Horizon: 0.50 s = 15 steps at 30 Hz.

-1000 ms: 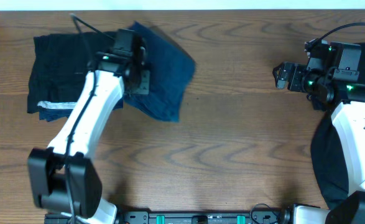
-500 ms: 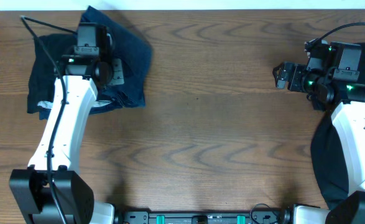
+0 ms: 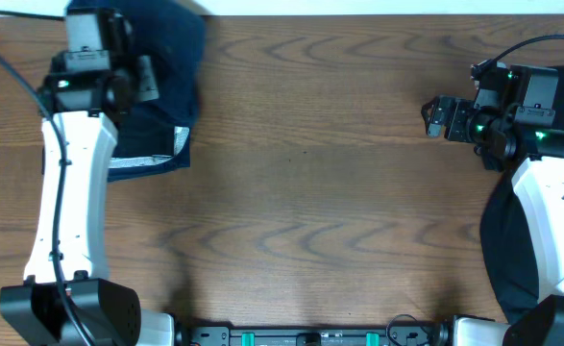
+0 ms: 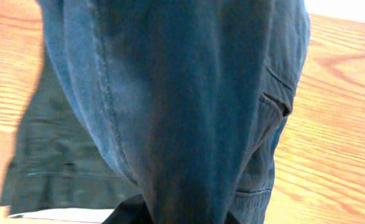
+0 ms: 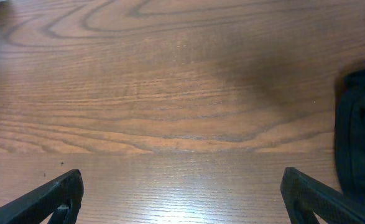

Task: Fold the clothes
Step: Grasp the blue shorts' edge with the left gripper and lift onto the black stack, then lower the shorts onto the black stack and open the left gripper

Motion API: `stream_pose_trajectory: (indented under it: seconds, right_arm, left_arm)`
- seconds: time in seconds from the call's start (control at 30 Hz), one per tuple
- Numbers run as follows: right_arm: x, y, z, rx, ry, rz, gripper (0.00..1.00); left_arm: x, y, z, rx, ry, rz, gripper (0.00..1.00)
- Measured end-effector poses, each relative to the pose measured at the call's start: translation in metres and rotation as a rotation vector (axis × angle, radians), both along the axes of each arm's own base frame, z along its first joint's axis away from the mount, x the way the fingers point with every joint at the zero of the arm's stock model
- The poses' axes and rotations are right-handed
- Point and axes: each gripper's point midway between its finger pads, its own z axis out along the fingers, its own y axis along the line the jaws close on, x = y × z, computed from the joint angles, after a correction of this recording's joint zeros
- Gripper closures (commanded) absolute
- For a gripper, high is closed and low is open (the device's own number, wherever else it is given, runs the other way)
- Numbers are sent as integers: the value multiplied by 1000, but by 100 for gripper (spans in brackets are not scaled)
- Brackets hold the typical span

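One corner of shorts [image 3: 171,58] clamped in left gripper [image 3: 143,81], far left; right gripper [image 3: 432,117] jaws wide apart.

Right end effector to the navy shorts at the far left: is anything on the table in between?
Nothing visible does. Only bare table lies between the open right end effector and the navy shorts, which the left end effector grips at the far-left side.

Left arm [image 3: 65,192] and right arm [image 3: 551,216] have white shells, black joints and cables, the right apparently green-lit.
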Motion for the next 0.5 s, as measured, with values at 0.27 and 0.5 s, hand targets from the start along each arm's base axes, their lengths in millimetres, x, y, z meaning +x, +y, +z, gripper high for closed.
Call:
stream_pose_trajectory:
  seconds: [0.27, 0.5]
  right_arm:
    - [0, 0, 0, 0, 0, 0, 1]
    - [0, 0, 0, 0, 0, 0, 1]
  left_arm:
    - [-2, 55, -26, 13, 67, 96, 94]
    - [0, 99, -86, 21, 206, 150, 54]
